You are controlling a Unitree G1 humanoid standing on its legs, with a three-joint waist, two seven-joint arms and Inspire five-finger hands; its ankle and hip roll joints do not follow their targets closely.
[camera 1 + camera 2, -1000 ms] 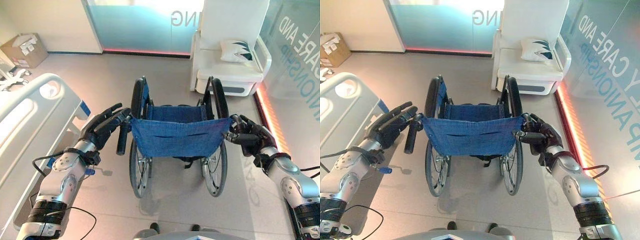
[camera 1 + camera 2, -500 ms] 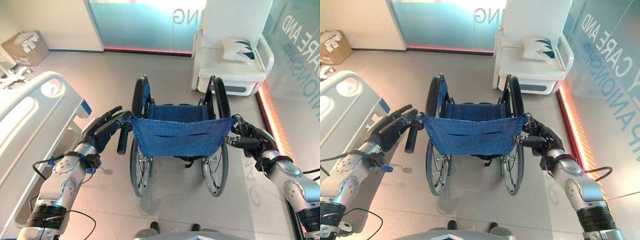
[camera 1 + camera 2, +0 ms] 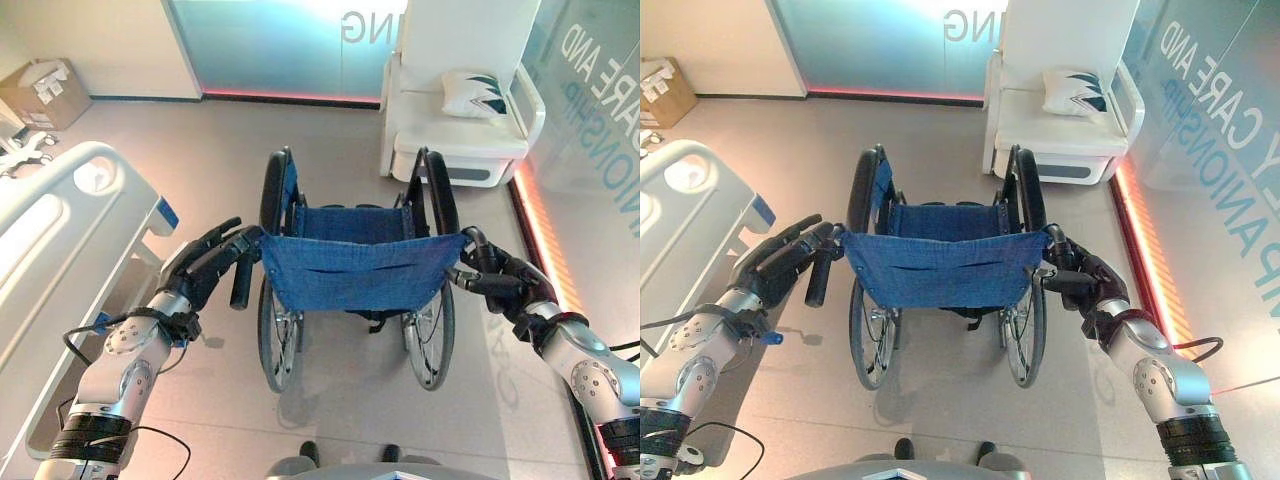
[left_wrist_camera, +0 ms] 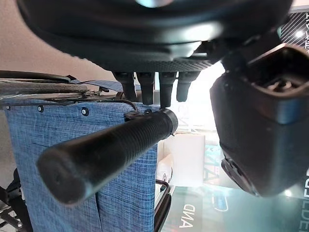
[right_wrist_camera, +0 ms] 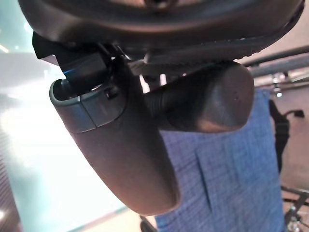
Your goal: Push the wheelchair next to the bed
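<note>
A blue-backed wheelchair point(image 3: 355, 270) stands on the floor directly ahead of the robot, its back to the robot and its seat facing the far glass wall — its long axis runs straight away from the robot, roughly in line with the white bed point(image 3: 60, 250) that lies along the robot's left. A strip of bare floor separates the chair's left wheel from the bed's corner, so the chair sits near the bed, not yet beside it. The left push handle point(image 3: 240, 280) angles down and outward from the backrest toward the left hand point(image 3: 205, 265), whose fingers are stretched out along and over the grip, not wrapped — the left wrist view shows the grip point(image 4: 106, 152) lying past straight fingertips, thumb apart. On the other side, the right hand point(image 3: 500, 282) is still open at the right push handle point(image 5: 203, 104), fingers nearly straight, with the handle between them and the thumb. Both arms reach forward at about equal stretch, elbows bent and splayed out. Since the bed lies left, the coming push probably calls for steering leftward, with both hands first taking a firmer hold. A white armchair point(image 3: 455, 120) with a cushion stands beyond the chair to the right, and a cardboard box point(image 3: 40, 90) rests in the far left corner.
</note>
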